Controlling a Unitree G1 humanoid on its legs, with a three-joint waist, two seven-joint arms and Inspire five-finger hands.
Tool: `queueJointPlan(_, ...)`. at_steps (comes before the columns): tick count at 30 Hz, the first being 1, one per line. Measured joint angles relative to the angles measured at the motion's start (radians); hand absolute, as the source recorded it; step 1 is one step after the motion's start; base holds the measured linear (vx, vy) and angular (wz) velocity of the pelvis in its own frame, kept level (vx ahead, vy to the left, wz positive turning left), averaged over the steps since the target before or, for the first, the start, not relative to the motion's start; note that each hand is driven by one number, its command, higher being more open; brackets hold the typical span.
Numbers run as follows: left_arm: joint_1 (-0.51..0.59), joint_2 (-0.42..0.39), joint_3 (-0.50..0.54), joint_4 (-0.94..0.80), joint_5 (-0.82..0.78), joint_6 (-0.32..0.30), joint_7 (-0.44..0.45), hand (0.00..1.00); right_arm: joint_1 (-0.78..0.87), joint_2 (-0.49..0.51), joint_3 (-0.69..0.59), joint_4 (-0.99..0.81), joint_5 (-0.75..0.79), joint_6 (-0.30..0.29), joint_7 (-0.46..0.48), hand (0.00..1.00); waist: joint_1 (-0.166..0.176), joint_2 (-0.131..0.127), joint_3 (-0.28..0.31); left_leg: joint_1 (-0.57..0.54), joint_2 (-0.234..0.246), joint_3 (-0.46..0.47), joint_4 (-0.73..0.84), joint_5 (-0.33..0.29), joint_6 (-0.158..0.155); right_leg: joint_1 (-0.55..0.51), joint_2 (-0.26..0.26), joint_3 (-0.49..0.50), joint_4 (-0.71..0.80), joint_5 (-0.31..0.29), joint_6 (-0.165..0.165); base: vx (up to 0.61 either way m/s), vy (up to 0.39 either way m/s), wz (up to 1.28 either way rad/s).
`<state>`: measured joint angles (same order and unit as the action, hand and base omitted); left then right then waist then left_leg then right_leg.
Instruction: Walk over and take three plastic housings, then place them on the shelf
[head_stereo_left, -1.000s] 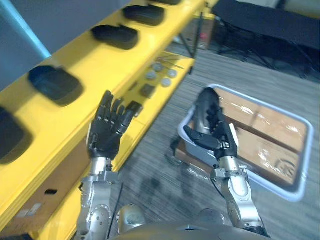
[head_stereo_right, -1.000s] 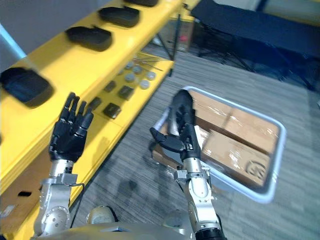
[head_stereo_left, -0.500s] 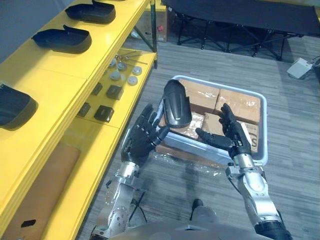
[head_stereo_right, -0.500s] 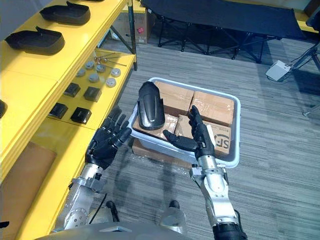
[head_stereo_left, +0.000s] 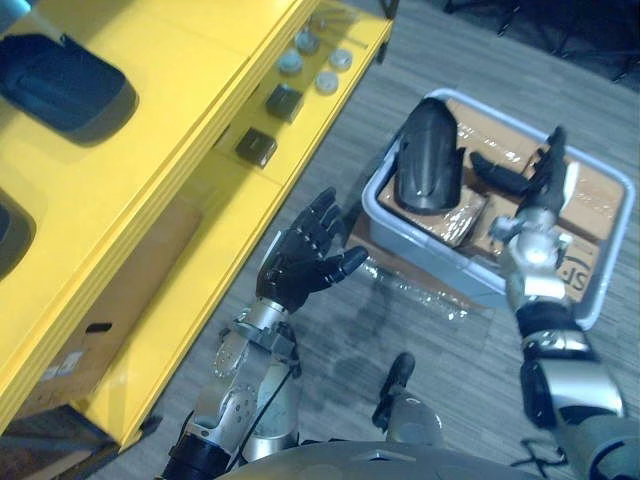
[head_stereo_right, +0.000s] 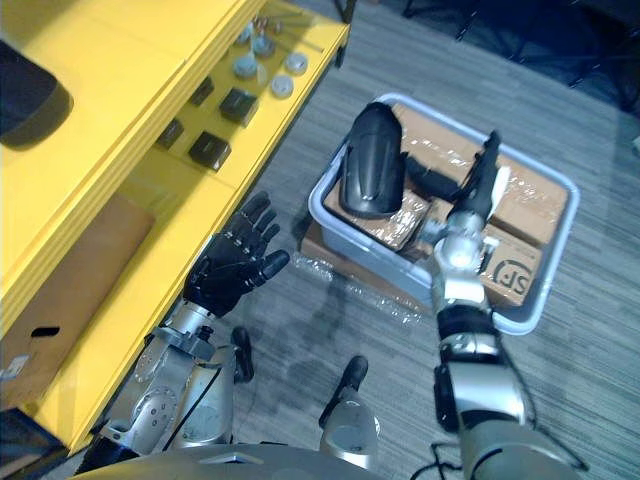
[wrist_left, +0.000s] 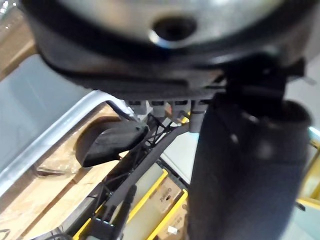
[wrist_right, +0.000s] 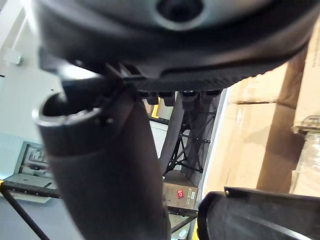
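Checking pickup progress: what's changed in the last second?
The right hand has reached forward over the bin, beside the plastic housing. Nothing was grasped: it and the left hand stay open, and the housing still lies in the bin.

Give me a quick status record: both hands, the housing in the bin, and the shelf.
left hand: open, holding nothing, over the floor between shelf and bin
right hand: open, holding nothing, above the bin beside the housing
housing: black plastic, lying in the grey bin on cardboard boxes
shelf: yellow; a shelved housing on the upper level, black blocks and round discs lower down
next step: likely a grasp on the binned housing
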<state>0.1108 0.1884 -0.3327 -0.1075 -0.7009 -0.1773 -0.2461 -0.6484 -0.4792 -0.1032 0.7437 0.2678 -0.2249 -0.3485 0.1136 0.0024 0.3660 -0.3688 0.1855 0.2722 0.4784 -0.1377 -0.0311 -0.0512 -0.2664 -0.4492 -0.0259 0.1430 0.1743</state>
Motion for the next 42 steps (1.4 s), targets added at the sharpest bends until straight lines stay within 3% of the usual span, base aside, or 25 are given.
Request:
queueJointPlan(4,-0.033,0.019,-0.013,0.021,0.000,-0.002,-0.005,1.00,-0.089,-0.059,0.074,0.094,0.034,0.033,0.010,1.00,0.016,0.001,0.029,-0.013,0.000,-0.019,0.012,0.002,0.006,0.002,0.003,-0.014,0.004,0.001,-0.001,-0.06,0.007,0.10)
queueJointPlan(9,-0.112,0.016,-0.029,0.125,-0.021,-0.017,-0.004,1.00,-0.282,-0.147,0.122,0.307,0.076,0.121,0.040,1.00,0.049,0.035,0.077,-0.082,0.000,-0.041,0.043,0.004,0.016,-0.038,0.004,-0.036,0.006,0.015,-0.004,-0.12,0.025,0.09)
queueJointPlan(12,-0.124,0.014,-0.041,0.171,-0.053,-0.022,0.003,1.00,-0.360,-0.190,0.156,0.390,0.073,0.191,0.059,1.00,0.073,0.048,0.093,-0.126,-0.002,-0.049,0.051,0.008,0.022,-0.071,0.005,-0.044,0.006,0.019,-0.005,-0.08,0.024,0.09)
queueJointPlan(15,-0.137,0.004,-0.054,0.220,-0.083,-0.027,0.036,1.00,-0.421,-0.235,0.156,0.461,0.075,0.296,0.034,1.00,0.097,0.077,0.110,-0.178,-0.009,-0.074,0.061,0.017,0.035,-0.098,0.004,-0.068,0.006,0.026,-0.002,-0.04,0.006,0.23)
queueJointPlan(16,-0.134,0.002,-0.055,0.247,-0.083,-0.039,0.056,1.00,-0.441,-0.235,0.160,0.468,0.072,0.319,-0.023,0.00,0.107,0.081,0.113,-0.190,-0.014,-0.079,0.060,0.020,0.039,-0.104,0.000,-0.074,0.007,0.027,-0.002,-0.05,0.005,0.20)
queueJointPlan(22,-0.141,-0.015,-0.064,0.265,-0.118,-0.090,0.073,1.00,-0.475,-0.339,0.193,0.504,0.045,0.424,-0.024,0.00,0.130,0.100,0.124,-0.199,-0.023,-0.080,0.053,0.019,0.040,-0.123,-0.015,-0.095,0.034,0.018,-0.014,-0.07,-0.002,0.03)
queueJointPlan(27,-0.138,-0.014,-0.064,0.284,-0.118,-0.104,0.073,1.00,-0.488,-0.354,0.194,0.550,-0.116,0.480,0.040,0.00,0.127,0.116,0.132,-0.189,-0.019,-0.078,0.008,0.057,0.030,-0.136,-0.010,-0.098,0.042,0.012,-0.022,-0.06,-0.068,-0.01)
queueJointPlan(36,-0.063,-0.004,-0.021,0.161,-0.118,-0.098,0.064,1.00,-0.435,-0.305,0.140,0.506,-0.225,0.495,0.067,0.00,0.103,0.111,0.132,-0.042,-0.019,-0.075,-0.089,0.092,0.005,-0.061,-0.013,-0.112,0.111,-0.045,-0.062,-0.02,-0.053,0.02)
queueJointPlan(42,-0.027,0.027,0.031,0.058,-0.113,-0.028,0.030,1.00,-0.335,-0.239,0.089,0.456,-0.257,0.491,0.016,0.00,0.089,0.080,0.134,0.079,-0.019,-0.075,-0.198,0.145,-0.022,0.007,-0.004,-0.122,0.131,-0.077,-0.064,0.00,-0.051,0.04)
